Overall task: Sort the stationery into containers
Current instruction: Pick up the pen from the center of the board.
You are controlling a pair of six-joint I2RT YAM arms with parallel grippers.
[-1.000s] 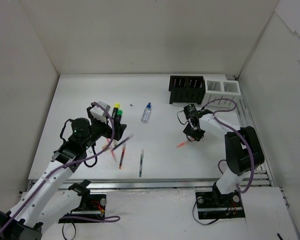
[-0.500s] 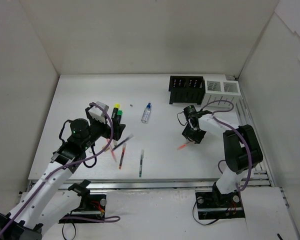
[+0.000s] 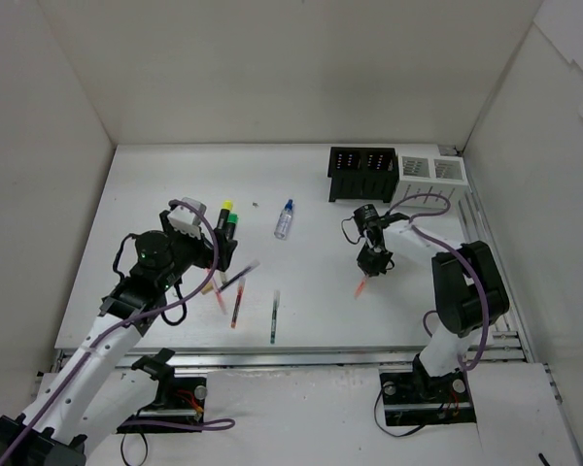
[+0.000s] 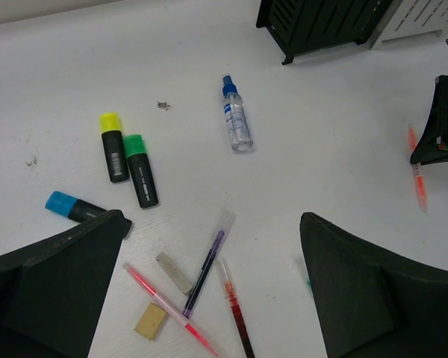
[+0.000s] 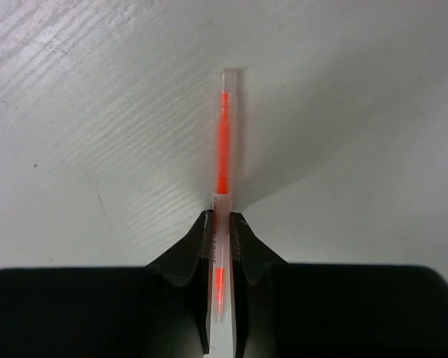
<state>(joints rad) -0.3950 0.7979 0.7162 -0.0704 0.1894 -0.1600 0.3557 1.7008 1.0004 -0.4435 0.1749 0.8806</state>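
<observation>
On the left, the left gripper point(image 4: 211, 224) is held wide open above a cluster of stationery, and nothing is gripped in it. Beneath it on the table point(image 3: 175, 184), a blue-capped highlighter point(image 4: 78, 209), a yellow-capped highlighter point(image 4: 113, 146) and a green-capped highlighter point(image 4: 140, 170) are seen lying loose. Just beside them a tan eraser point(image 4: 150, 321), a white eraser point(image 4: 173, 272), a red pen point(image 4: 172, 312), a purple pen point(image 4: 206, 262) and a dark red pen point(image 4: 235, 317) are scattered. A green pen point(image 3: 274, 316) is seen a little further right, and the spray bottle point(image 4: 237, 123) lies on its side towards the middle.

To the right, the orange pen point(image 5: 223, 142) is pinched near its middle by the closed right gripper point(image 5: 222, 224), with its far end on or just over the table. It is well apart from the containers.

At the far right the black organiser point(image 3: 362, 175) and the two white bins point(image 3: 415, 170) point(image 3: 450, 171) are lined up; nothing can be made out inside them. The sorting is judged to be at an early stage: one pen is in hand, and every other visible item is left to be moved.
</observation>
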